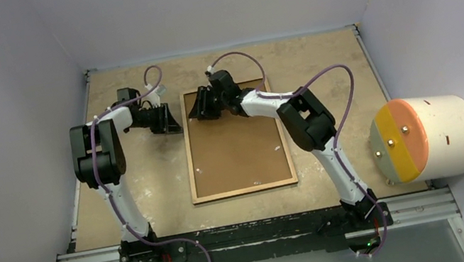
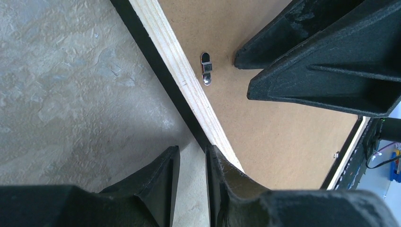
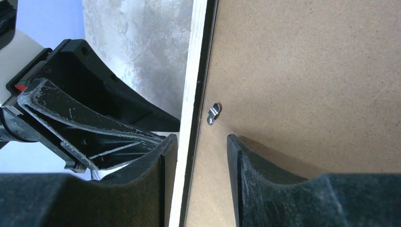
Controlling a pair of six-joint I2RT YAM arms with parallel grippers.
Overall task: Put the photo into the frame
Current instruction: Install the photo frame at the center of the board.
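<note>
The frame (image 1: 245, 190) lies face down in the middle of the table, its light wood rim up, with the brown backing board (image 1: 235, 145) set inside it. The photo is not in view. My left gripper (image 1: 174, 123) is low, just outside the frame's far left rim (image 2: 175, 61). It is slightly open (image 2: 193, 149) with only table between its fingers, the right finger against the rim. My right gripper (image 1: 198, 108) is open at the far left corner (image 3: 201, 138), its fingers both over the board, inside the rim (image 3: 195, 71).
A small metal retaining tab (image 2: 206, 68) sits on the board beside the rim, also seen in the right wrist view (image 3: 213, 114). A white cylinder with an orange and yellow face (image 1: 428, 137) lies at the table's right edge. Walls enclose three sides.
</note>
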